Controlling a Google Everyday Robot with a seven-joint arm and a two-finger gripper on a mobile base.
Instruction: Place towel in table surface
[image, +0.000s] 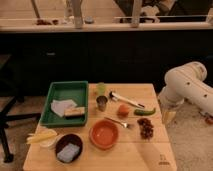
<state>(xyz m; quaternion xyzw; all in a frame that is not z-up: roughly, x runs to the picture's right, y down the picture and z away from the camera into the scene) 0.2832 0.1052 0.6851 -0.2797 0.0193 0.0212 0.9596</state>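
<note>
Towel (61, 106) lies in the green tray (67, 89), left of centre; the gripper (168, 117) hangs by the table (135, 150)'s right edge, its grip impossible to tell. Reaching across risks toppling the metal cup (102, 103).

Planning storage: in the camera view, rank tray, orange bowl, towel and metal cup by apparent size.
1. Tray.
2. Orange bowl; nearer than the towel.
3. Towel.
4. Metal cup.
Hand hangs beside the table's right edge.
</note>
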